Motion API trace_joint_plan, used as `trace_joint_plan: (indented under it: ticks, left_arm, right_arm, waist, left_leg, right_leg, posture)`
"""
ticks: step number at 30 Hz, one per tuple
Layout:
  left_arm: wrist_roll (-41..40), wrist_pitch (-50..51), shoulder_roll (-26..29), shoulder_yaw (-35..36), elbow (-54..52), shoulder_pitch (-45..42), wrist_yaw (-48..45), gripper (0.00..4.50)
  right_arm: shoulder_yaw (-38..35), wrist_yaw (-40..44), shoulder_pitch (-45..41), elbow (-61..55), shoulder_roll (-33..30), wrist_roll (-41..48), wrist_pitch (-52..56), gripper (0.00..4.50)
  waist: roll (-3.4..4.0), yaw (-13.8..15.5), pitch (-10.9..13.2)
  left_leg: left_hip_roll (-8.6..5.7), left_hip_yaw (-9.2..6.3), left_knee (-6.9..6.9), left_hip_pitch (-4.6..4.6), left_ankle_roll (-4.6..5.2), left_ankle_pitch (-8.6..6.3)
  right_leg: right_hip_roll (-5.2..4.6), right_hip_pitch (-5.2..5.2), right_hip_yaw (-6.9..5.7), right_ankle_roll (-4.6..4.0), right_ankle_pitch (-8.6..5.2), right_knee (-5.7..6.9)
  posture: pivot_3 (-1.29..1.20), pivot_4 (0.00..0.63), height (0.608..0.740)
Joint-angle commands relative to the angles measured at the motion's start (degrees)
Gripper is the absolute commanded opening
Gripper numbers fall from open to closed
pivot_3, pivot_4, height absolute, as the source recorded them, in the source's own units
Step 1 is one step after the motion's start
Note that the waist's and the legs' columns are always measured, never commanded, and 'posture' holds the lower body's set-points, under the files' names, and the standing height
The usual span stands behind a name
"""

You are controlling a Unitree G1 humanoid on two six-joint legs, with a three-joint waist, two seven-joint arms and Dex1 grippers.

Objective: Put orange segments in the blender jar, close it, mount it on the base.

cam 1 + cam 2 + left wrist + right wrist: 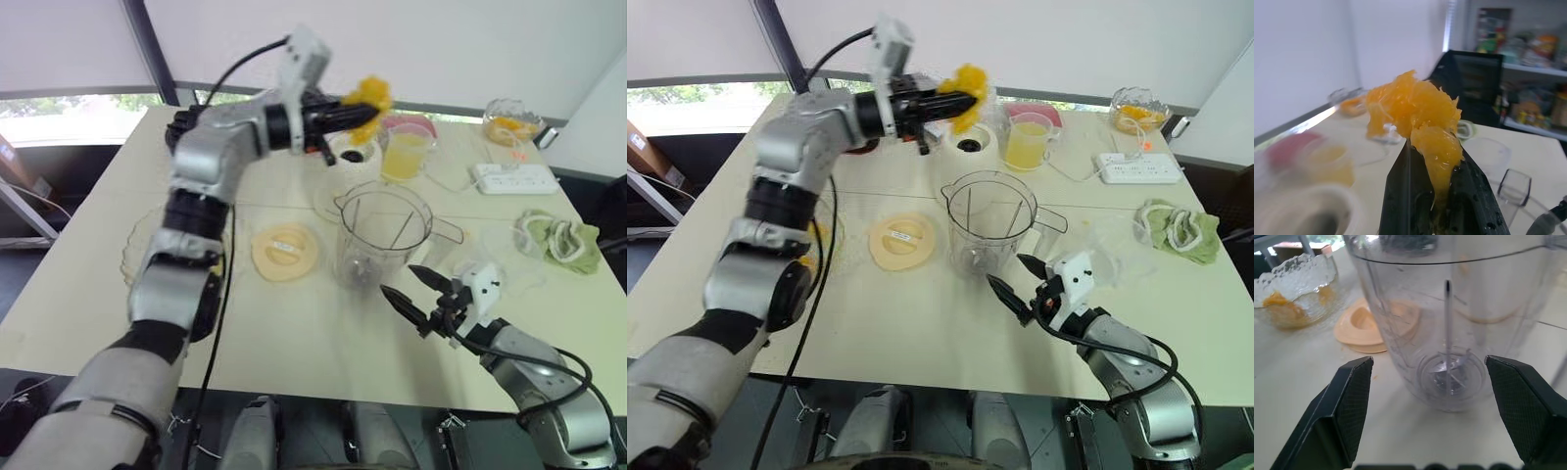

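Orange segments (1415, 110) clamped in left jaws, raised clear of blender jar (382, 235)

Top of the blender jar (1415, 308) and one side of the glass bowl (1298, 281) off-frame.

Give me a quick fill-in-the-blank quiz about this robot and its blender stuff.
1. The fruit pinched in the left pincer is ____.
2. The right pincer, beside the blender jar, is ____ (open/shut).
3. Apart from its blades, the jar is ____.
4. The lid lies on the ____, not on the jar.
Missing words: orange; open; empty; table.
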Motion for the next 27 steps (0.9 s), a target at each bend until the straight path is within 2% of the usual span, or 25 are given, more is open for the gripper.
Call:
trace_joint_plan:
  ticks: [1, 6, 16, 19, 25, 27]
  left_arm:
    - [3.57, -7.02, -2.66, -3.59, 5.44, -2.07, -4.56, 0.11]
    - [7.54, -11.67, -4.31, -7.55, 8.14, 0.02, -9.06, 0.11]
    - [11.98, -11.76, -1.83, -11.19, 3.5, 5.33, -13.08, 0.11]
    - [13.45, -12.27, -1.57, -11.98, 3.07, 6.97, -12.93, 0.99]
    - [14.33, -13.2, -1.51, -12.3, 0.85, 9.14, -12.82, 3.93]
    - [13.99, -13.41, -1.88, -11.72, 0.35, 9.05, -12.11, 3.93]
  right_arm:
    - [-2.08, -1.88, 2.69, -4.21, 1.24, -0.45, -1.99, 3.86]
    - [-3.16, -3.94, 6.85, -6.86, 2.62, -0.8, -2.8, 3.86]
    - [-4.43, -4.48, 10.37, -7.93, 2.89, -0.67, -3.51, 3.86]
    - [-4.83, -4.18, 10.2, -7.82, 2.46, -0.39, -3.12, 3.86]
    - [-5.54, -3.62, 10.4, -7.7, 1.77, -0.1, -2.52, 3.86]
    - [-5.77, -3.51, 10.62, -7.72, 1.74, -0.04, -2.42, 3.86]
  waist:
    - [0.01, -0.09, -0.01]
    - [0.05, -0.47, 0.0]
    - [0.07, -0.14, 0.0]
    - [0.07, 0.02, -0.01]
    - [0.09, 0.01, -0.02]
    - [0.1, 0.02, -0.03]
  left_leg:
    - [0.0, 0.01, -0.03, 0.0, 0.0, 0.0]
    - [0.01, 0.01, -0.05, 0.02, 0.01, 0.0]
    - [0.04, -0.03, -0.04, 0.01, 0.01, 0.0]
    - [0.04, -0.03, -0.04, 0.01, 0.01, 0.0]
    - [0.04, -0.03, -0.03, 0.04, 0.01, 0.0]
    - [0.04, -0.03, -0.02, 0.04, 0.01, 0.0]
  right_leg:
    - [-0.01, 0.0, 0.01, 0.02, -0.01, -0.02]
    - [0.04, -0.06, 0.08, 0.01, -0.03, 0.02]
    - [0.04, -0.05, 0.11, -0.15, -0.11, 0.02]
    - [0.04, -0.05, 0.1, -0.15, -0.11, 0.02]
    - [0.03, -0.01, 0.1, -0.17, -0.13, 0.02]
    - [0.03, 0.0, 0.1, -0.17, -0.12, 0.02]
  posture:
    - [0.0, 0.15, 0.74]
    - [0.0, 0.15, 0.74]
    - [0.0, 0.15, 0.74]
    - [0.0, 0.15, 0.74]
    - [0.0, 0.15, 0.74]
    - [0.0, 0.15, 0.74]
